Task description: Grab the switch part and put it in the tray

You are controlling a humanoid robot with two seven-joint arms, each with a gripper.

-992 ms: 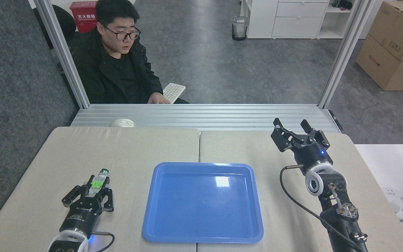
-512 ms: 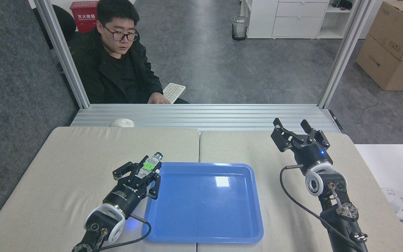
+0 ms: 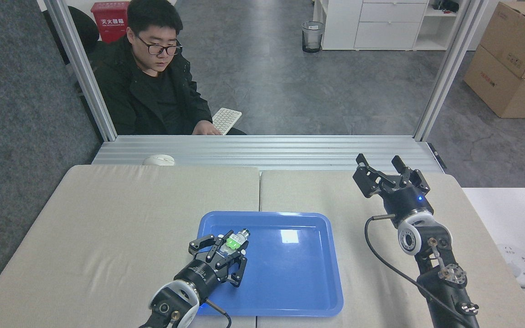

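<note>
The blue tray lies at the middle front of the padded table. My left gripper reaches over the tray's left part from the lower left and is shut on the switch part, whose green block and dark cap stick out past the fingers toward the upper right. Whether the part touches the tray floor I cannot tell. My right gripper is held up over the right side of the table, well right of the tray, open with nothing between its fingers.
A person in a black jacket sits behind the aluminium rail, one hand at a white keyboard. A white mouse rests at the table's far edge. A cable loops from my right arm.
My left gripper has carried the switch part rightward from the table's left front, past the tray's left rim, to over the tray's left interior. The right arm has stayed still.
</note>
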